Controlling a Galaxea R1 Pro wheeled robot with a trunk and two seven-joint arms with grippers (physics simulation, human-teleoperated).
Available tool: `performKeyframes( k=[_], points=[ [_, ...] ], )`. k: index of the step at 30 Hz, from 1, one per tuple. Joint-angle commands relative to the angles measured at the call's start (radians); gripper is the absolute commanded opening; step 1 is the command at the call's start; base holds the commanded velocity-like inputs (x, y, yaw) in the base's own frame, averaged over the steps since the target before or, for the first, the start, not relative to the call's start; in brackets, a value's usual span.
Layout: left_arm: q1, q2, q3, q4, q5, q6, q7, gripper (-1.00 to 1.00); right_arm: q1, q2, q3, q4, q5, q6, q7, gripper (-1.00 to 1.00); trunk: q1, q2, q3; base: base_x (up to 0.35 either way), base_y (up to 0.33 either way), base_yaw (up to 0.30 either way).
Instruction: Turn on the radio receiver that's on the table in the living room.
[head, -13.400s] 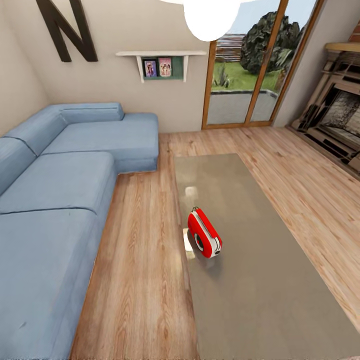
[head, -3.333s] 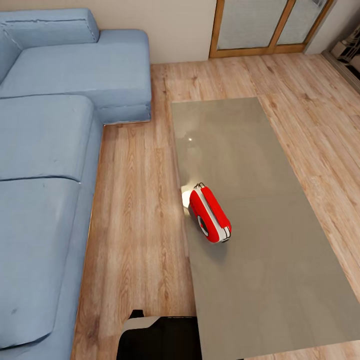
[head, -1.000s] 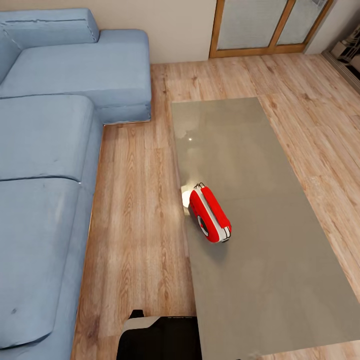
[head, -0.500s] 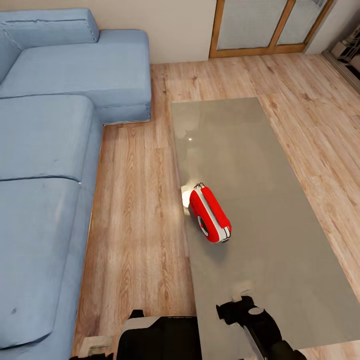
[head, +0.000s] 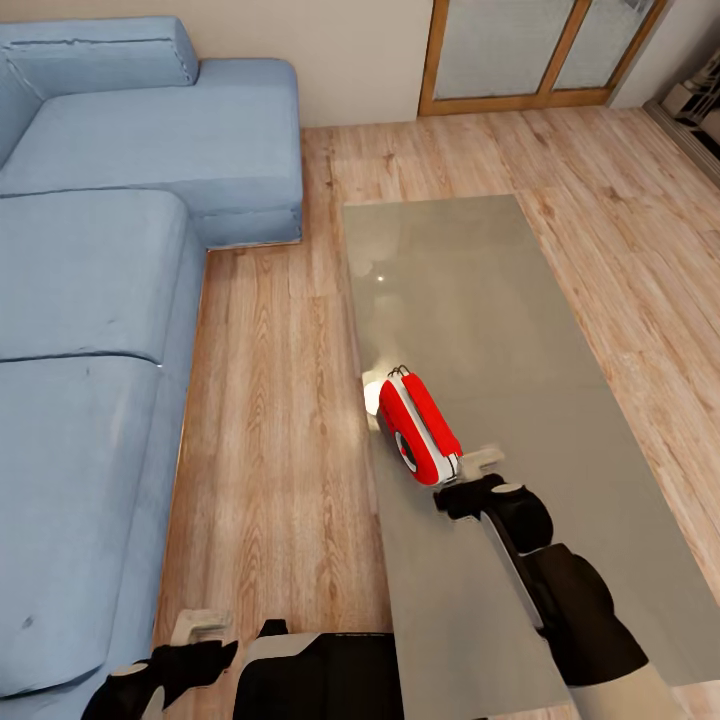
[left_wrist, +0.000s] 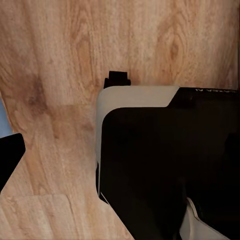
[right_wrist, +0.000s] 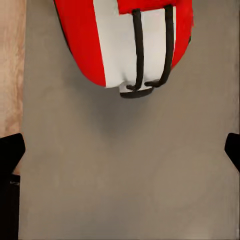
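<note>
Reaching over the counter (head: 560, 330), our right tool (head: 470, 478) sits just beside the near end of the radio receiver (head: 420, 428), apart from it as far as the head view shows. In the right wrist view its two dark fingertips (right_wrist: 11, 150) stand wide at opposite edges of the frame, so we read the tool as spread open and holding nothing. The radio receiver (right_wrist: 131, 42) lies near the counter edge that faces the sofa (head: 90, 330), one end toward this tool.

Our left tool (head: 200, 640) hangs low over the floor (head: 280, 480) beside our base (left_wrist: 165, 160); we cannot tell whether it is open.

We judge the approach nearly complete; contact with the radio receiver is not yet made. The dial is partly visible on the sofa-facing side, and no power switch can be made out.
</note>
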Motion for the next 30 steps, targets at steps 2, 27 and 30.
performKeyframes(
  k=[2,27,30],
  points=[
    [-0.015,-0.002,0.000,0.000,0.000,0.002,-0.001,1.00,-0.027,0.001,-0.002,-0.005,-0.001,0.003,-0.017,1.00,0.000,0.000,0.000,0.000,0.000,0.000],
    [-0.100,-0.066,-0.006,0.078,-0.001,-0.014,0.001,1.00,-0.403,0.161,0.005,0.248,-0.015,0.003,-0.040,1.00,0.000,0.000,0.000,0.000,0.000,0.000],
    [-0.100,-0.065,-0.006,0.079,-0.001,-0.015,0.001,1.00,-0.409,0.163,0.005,0.249,-0.013,0.003,-0.038,1.00,0.000,0.000,0.000,0.000,0.000,0.000]
  ],
)
